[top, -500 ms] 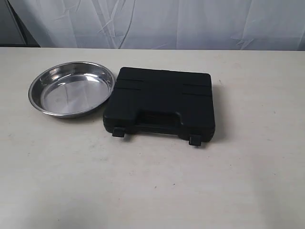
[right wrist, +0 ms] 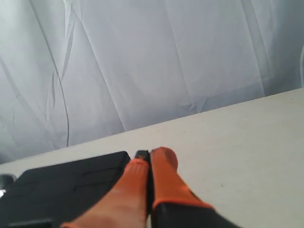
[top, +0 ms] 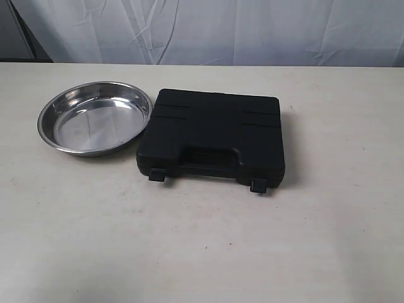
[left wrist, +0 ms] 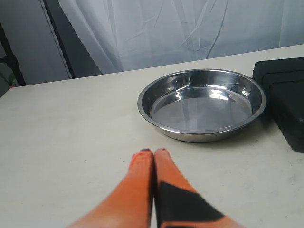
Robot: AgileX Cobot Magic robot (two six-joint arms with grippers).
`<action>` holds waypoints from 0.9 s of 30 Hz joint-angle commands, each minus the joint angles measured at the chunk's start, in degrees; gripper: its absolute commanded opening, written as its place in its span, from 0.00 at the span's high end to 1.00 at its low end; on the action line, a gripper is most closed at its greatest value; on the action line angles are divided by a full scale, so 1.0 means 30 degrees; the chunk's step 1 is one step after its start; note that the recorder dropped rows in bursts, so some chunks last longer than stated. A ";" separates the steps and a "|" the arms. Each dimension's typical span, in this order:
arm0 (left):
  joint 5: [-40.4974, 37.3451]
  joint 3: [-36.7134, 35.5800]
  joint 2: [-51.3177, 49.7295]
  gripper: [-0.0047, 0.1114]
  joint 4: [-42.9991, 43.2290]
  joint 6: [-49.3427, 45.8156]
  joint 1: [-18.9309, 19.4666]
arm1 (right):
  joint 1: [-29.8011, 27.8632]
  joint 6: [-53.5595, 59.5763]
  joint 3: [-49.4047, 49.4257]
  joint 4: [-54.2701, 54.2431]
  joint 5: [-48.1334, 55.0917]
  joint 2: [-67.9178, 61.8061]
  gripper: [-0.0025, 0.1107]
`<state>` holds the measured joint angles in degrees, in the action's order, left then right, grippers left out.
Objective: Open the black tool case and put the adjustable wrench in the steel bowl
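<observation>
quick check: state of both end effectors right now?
Left end effector: closed, holding nothing.
Right end effector: closed, holding nothing.

Listed: right gripper (right wrist: 149,156), orange fingers (right wrist: 164,178) pressed together; black tool case (right wrist: 61,183), lid shut, laid on cream table (right wrist: 247,142); white curtain (right wrist: 142,57) hung behind
</observation>
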<state>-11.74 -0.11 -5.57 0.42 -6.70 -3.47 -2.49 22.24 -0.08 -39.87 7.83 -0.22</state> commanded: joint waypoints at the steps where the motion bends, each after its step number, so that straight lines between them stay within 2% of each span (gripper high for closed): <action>1: 0.0194 0.0037 0.0074 0.96 -0.0035 0.0073 -0.0037 | -0.0107 -0.0002 0.0026 -0.3980 -0.3928 0.0072 0.99; 4: 0.0194 0.0037 0.0074 0.96 -0.0035 0.0073 -0.0037 | -0.0107 -0.1193 0.0026 -0.9228 -0.6785 0.0072 0.99; 6: 0.0194 0.0037 0.0074 0.96 -0.0035 0.0073 -0.0037 | -0.0107 -0.2167 -0.0068 -1.1683 -0.6821 0.0072 0.99; 8: 0.0194 0.0037 0.0074 0.96 -0.0035 0.0073 -0.0037 | -0.0107 -0.2376 -0.0454 -1.2588 -0.6303 0.0072 0.99; 12: 0.0194 0.0037 0.0074 0.96 -0.0035 0.0073 -0.0037 | -0.0107 -0.5110 -0.2697 -1.1942 -0.7191 0.0072 0.99; 14: 0.0194 0.0037 0.0074 0.96 -0.0035 0.0073 -0.0037 | -0.0107 -0.3904 -0.5054 -0.5620 -0.7527 -0.0049 0.99; 15: 0.0194 0.0037 0.0074 0.96 -0.0035 0.0073 -0.0037 | -0.0033 -0.3478 -0.6897 -0.0172 -0.6592 -0.1329 0.99; 17: 0.0194 0.0037 0.0074 0.96 -0.0035 0.0073 -0.0037 | -0.0033 -0.3478 -0.9942 0.4229 -0.3468 -0.4941 0.99; 20: 0.0194 0.0037 0.0074 0.96 -0.0035 0.0073 -0.0037 | -0.0033 -0.3103 -1.3525 0.7624 0.1526 -0.9962 0.99; 21: 0.0194 0.0037 0.0074 0.96 -0.0035 0.0073 -0.0037 | 0.0189 -0.1477 -1.5755 0.8125 0.4694 -1.3153 0.99; 23: 0.0194 0.0037 0.0074 0.96 -0.0035 0.0073 -0.0037 | 0.1486 0.2825 -1.9708 0.6353 0.9744 -1.9179 0.99; 25: 0.0194 0.0037 0.0074 0.96 -0.0035 0.0073 -0.0037 | 0.3726 0.5767 -2.2780 0.3546 1.2899 -2.4381 0.99; 27: 0.0194 0.0037 0.0074 0.96 -0.0035 0.0073 -0.0037 | 0.5615 0.6393 -2.4438 0.3239 1.4074 -2.7389 0.99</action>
<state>-11.74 -0.11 -5.57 0.42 -6.70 -3.47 8.49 35.94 -67.03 -26.80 42.18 -72.29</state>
